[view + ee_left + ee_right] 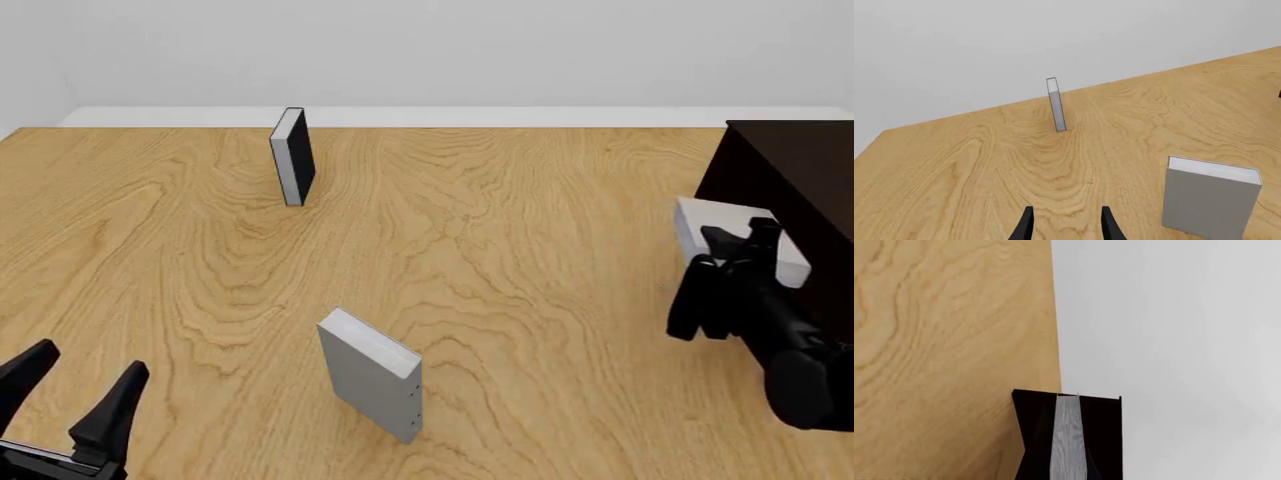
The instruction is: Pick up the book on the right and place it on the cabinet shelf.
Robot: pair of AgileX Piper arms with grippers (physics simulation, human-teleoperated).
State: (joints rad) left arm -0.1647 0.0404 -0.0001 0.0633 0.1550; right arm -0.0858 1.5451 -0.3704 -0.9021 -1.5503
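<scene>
My right gripper point(745, 240) is shut on the plain light-grey book point(697, 222) and holds it above the table, close against the front of the very dark cabinet point(790, 165) at the right edge. The shelf board inside the cabinet cannot be made out. In the right wrist view the book point(1067, 435) is a narrow grey strip running up between the jaws, with the dark cabinet point(1104, 430) behind it. My left gripper point(74, 400) is open and empty at the near left, and also shows in the left wrist view point(1067, 227).
A black-covered book point(291, 155) stands upright at the far left-centre, also in the left wrist view point(1056, 105). A grey book with tiny dots on its edge point(374, 375) stands near the middle front point(1211, 200). The wooden table point(534, 260) ends at a white wall.
</scene>
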